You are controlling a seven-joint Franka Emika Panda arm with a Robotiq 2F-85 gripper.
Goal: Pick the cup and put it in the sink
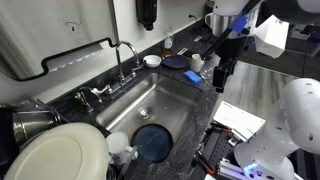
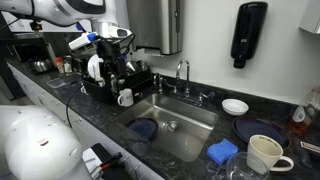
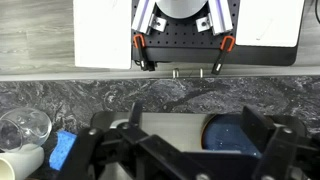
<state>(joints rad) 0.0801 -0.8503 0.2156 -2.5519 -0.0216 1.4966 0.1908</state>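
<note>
No contact yet with the cup (image 2: 265,153): standing upright on the dark counter (image 3: 60,95) right of the sink (image 2: 195,135), at the near edge, just beside the blue sponge (image 2: 222,152) and near the blue plate (image 2: 258,130), apparently parked among things awaiting washing. Holding the gripper (image 1: 222,78) high over the counter edge beside the basin, jaws apart and empty, likely to clear the faucet (image 2: 183,72) while travelling. Probably calls for swinging across toward the cup, then descending. Worth minding the glass (image 3: 25,128) close by, easily knocked.
</note>
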